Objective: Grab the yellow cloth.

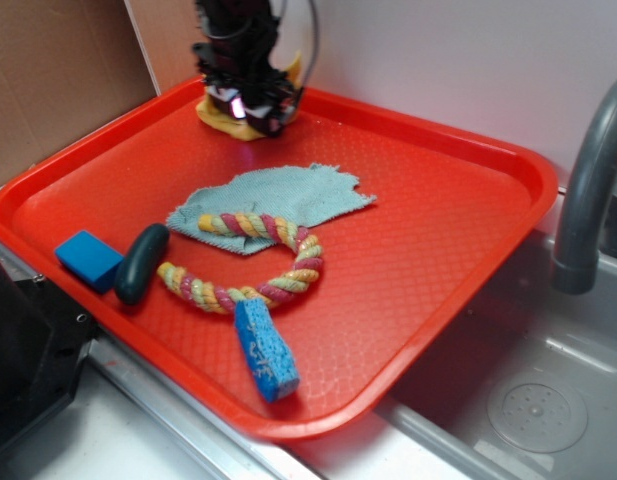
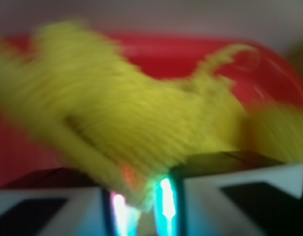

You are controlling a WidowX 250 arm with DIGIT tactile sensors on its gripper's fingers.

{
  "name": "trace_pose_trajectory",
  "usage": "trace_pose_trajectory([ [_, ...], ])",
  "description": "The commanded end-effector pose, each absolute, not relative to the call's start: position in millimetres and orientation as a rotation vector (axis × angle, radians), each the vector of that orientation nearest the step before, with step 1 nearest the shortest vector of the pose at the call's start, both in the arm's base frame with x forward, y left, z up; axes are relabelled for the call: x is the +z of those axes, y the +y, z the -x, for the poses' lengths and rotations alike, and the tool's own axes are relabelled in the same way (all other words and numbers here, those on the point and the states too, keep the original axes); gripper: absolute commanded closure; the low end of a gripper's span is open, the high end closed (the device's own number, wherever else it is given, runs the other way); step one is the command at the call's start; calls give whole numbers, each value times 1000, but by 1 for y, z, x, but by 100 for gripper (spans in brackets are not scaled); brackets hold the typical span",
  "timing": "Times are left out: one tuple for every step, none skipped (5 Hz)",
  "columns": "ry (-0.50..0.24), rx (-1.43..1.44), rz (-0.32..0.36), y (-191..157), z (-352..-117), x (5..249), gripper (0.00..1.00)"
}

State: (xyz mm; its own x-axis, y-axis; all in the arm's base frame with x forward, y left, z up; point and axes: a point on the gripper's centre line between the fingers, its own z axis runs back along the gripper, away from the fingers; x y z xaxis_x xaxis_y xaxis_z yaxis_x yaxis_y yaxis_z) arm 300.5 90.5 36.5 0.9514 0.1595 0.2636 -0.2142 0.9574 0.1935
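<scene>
The yellow cloth (image 1: 228, 118) lies bunched at the far left corner of the red tray (image 1: 428, 230), partly hidden under my gripper (image 1: 246, 108). In the wrist view the yellow cloth (image 2: 141, 118) fills most of the frame, blurred, and a fold of it lies between my two fingers (image 2: 87, 209). My gripper (image 2: 141, 204) is closing on that fold, low over the tray.
A pale blue-green cloth (image 1: 278, 200) lies mid-tray with a braided rope ring (image 1: 278, 265) partly on it. A blue block (image 1: 88, 260), a dark oval object (image 1: 140, 262) and a blue sponge (image 1: 264, 350) lie near the front. A sink and a grey faucet (image 1: 588, 190) are at the right.
</scene>
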Motion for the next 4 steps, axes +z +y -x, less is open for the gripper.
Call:
trace_pose_trajectory([
  [-306,281,-198,77,-253,111,100],
  [-368,282,-178,61,-232,149,100],
  [-300,470,-225,59,-225,165,100],
  [-274,549,-163,73,-222,163,100],
])
